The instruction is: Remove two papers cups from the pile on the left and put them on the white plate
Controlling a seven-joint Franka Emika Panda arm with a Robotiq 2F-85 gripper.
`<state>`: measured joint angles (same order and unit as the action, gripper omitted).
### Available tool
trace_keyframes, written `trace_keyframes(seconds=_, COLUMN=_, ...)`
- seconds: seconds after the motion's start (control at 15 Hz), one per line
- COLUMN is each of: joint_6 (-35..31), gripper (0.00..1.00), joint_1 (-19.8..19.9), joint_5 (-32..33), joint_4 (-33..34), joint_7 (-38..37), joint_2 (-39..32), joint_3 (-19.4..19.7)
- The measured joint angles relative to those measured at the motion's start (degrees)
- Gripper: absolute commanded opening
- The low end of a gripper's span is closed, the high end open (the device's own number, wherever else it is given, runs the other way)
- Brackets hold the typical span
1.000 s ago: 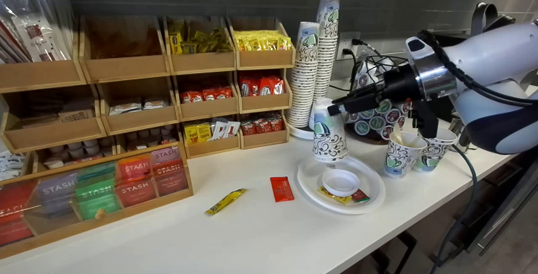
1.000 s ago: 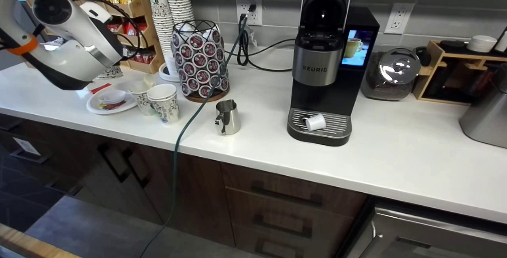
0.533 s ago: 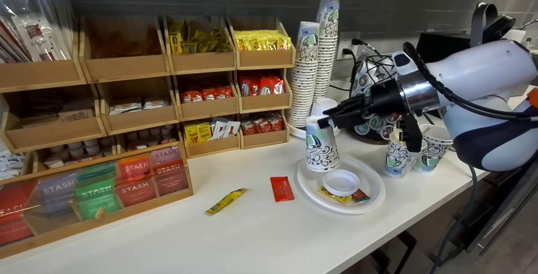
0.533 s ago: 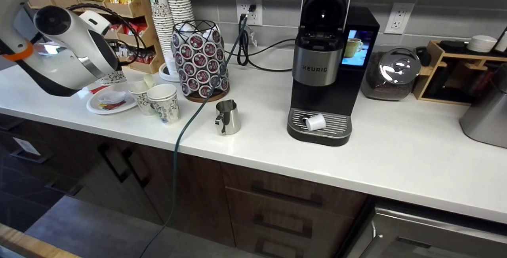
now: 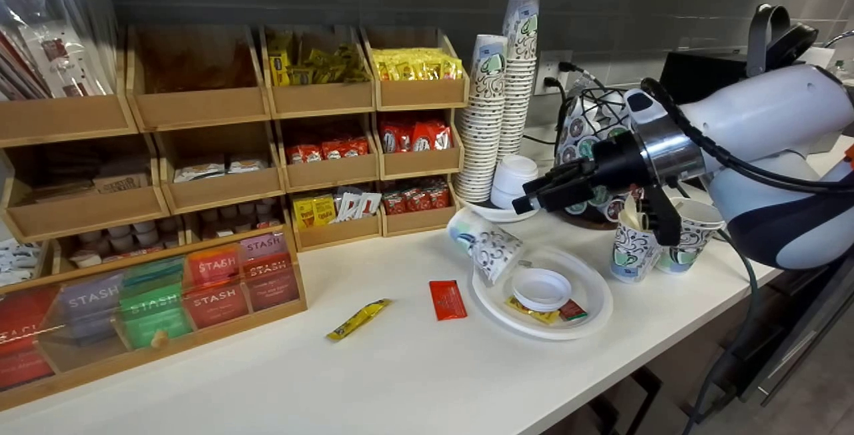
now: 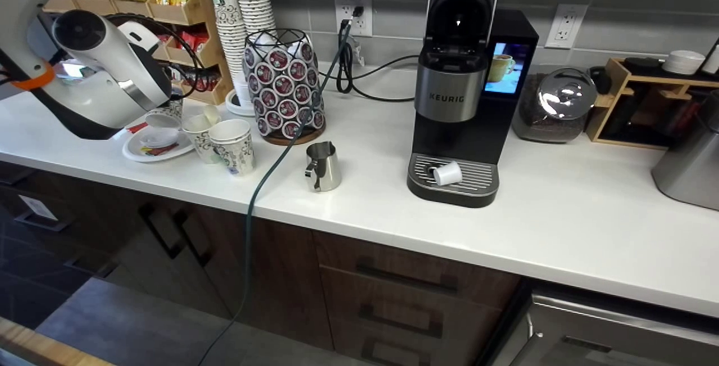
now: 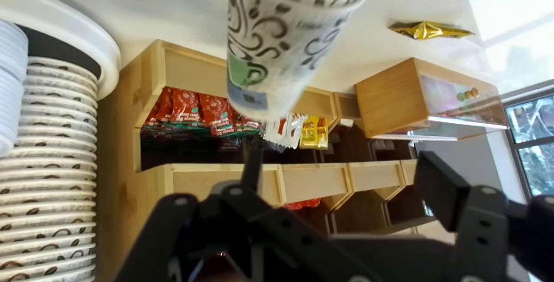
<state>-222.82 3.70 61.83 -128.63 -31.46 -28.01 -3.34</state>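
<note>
A tapered white paper cup (image 5: 486,246) with swirl print leans in mid-tip, its wide mouth at the white plate's left rim and its base up and away; whether another is nested inside, I cannot tell. The white plate (image 5: 592,286) lies on the counter. Above and right of the cup, my gripper (image 5: 524,200) stands apart from it. In the wrist view, my gripper (image 7: 344,176) is open with nothing between its fingers, and the blurred cup (image 7: 285,40) is beyond them. Behind stands the pile (image 5: 480,135), the shorter of two columns. The arm hides the gripper in an exterior view.
On the plate lie a small white bowl (image 5: 542,288) and packets. Two patterned cups (image 5: 637,248) stand to its right, before a pod rack (image 6: 283,85). A taller column (image 5: 519,75) and wooden bins (image 5: 320,101) are behind. A red packet (image 5: 448,299) lies left.
My gripper has come down over the plate, opened and let go of the cup. The cup has gone from upside down in the grip to tipped leftward, away from the fingers.
</note>
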Motion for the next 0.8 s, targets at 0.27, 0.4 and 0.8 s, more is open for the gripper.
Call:
trace_keyframes(seconds=0.27, joint_6=-7.52, gripper=1.00, joint_1=2.84, joint_5=1.81, joint_4=2.24, joint_7=-5.81, joint_2=3.51, joint_3=-0.04)
trace_keyframes(seconds=0.4, joint_6=-14.36, gripper=0.99, joint_1=4.59, joint_5=1.80, joint_4=2.84, joint_7=-8.22, joint_2=6.85, joint_3=-0.04)
trace_keyframes(seconds=0.8, joint_6=-16.59, gripper=1.00, joint_1=6.01, joint_5=1.86, joint_4=2.29, joint_7=-10.55, joint_2=11.23, joint_3=-0.24)
